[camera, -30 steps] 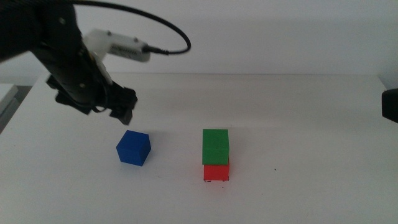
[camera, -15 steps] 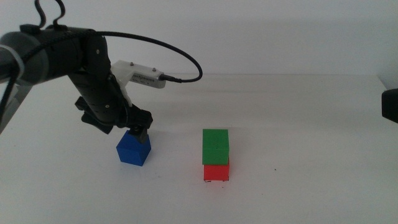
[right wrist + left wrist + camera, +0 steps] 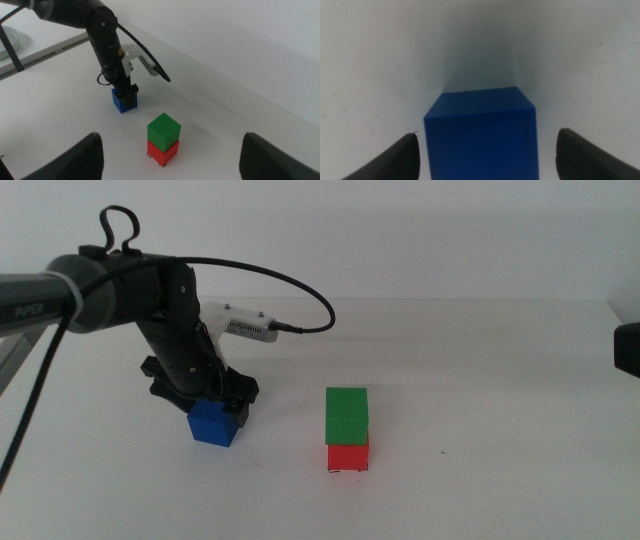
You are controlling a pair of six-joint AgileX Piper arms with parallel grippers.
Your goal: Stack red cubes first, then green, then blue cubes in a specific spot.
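Observation:
The blue cube point(image 3: 213, 423) sits on the white table, left of the stack. My left gripper point(image 3: 216, 406) is lowered over it, open, with one jaw on each side. In the left wrist view the blue cube point(image 3: 481, 135) fills the space between the jaws; the left gripper point(image 3: 487, 132) has a small gap to the cube on one side. The green cube point(image 3: 347, 415) rests on the red cube point(image 3: 347, 456) in a two-high stack. My right gripper point(image 3: 171, 135) is open and empty, held high at the right, looking down on the green cube point(image 3: 163, 130), red cube point(image 3: 162, 151) and blue cube point(image 3: 124, 100).
The left arm's black cable point(image 3: 290, 280) loops above the table behind the blue cube. The right arm's dark body point(image 3: 628, 348) shows at the right edge. A white rack point(image 3: 10, 42) stands beyond the table's far left edge.
My left gripper has come down and to the right, from above and left of the blue cube, until its jaws stand around the cube. The stack and right arm have not moved.

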